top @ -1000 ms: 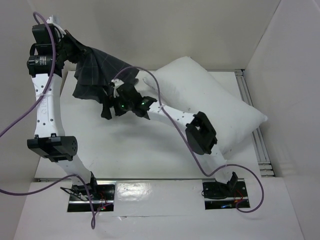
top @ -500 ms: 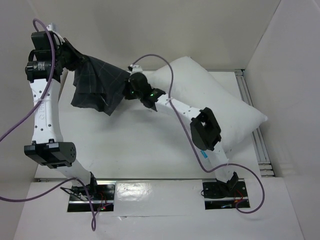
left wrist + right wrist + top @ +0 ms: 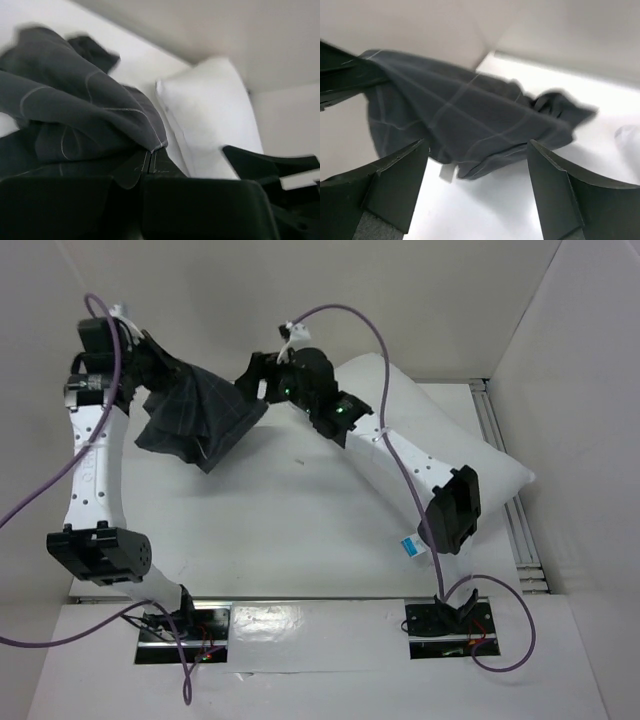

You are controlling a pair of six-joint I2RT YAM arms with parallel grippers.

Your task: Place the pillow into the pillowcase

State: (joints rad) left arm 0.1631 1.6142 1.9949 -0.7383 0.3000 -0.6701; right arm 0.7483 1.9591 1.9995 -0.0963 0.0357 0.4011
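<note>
While the left arm [image 3: 95,470] stands folded at the left edge of the desk [image 3: 270,530], elbow low by the near-left corner and forearm rising steeply toward the far-left corner, the left gripper [image 3: 148,362] is clamped on an upper edge of the pillowcase [image 3: 195,418]. The pillowcase hangs from it as a limp, creased sheet over the far-left part of the desk. In the left wrist view the cloth [image 3: 75,115] bunches out from between the closed fingers [image 3: 147,175], with the pillow [image 3: 210,125] beyond it. The right arm [image 3: 400,455] is stretched long from the near edge, elbow above the pillow's near end and forearm running diagonally toward the far edge. The right gripper [image 3: 255,380] sits at the cloth's right-hand side. Its jaws stand wide apart, and in the right wrist view [image 3: 476,145] the pillowcase [image 3: 465,120] lies just ahead of the fingertips, ungripped. The pillow [image 3: 470,455] lies slanted across the far-right part of the desk, one end by the far edge and the other toward the right edge, outside the pillowcase.
</note>
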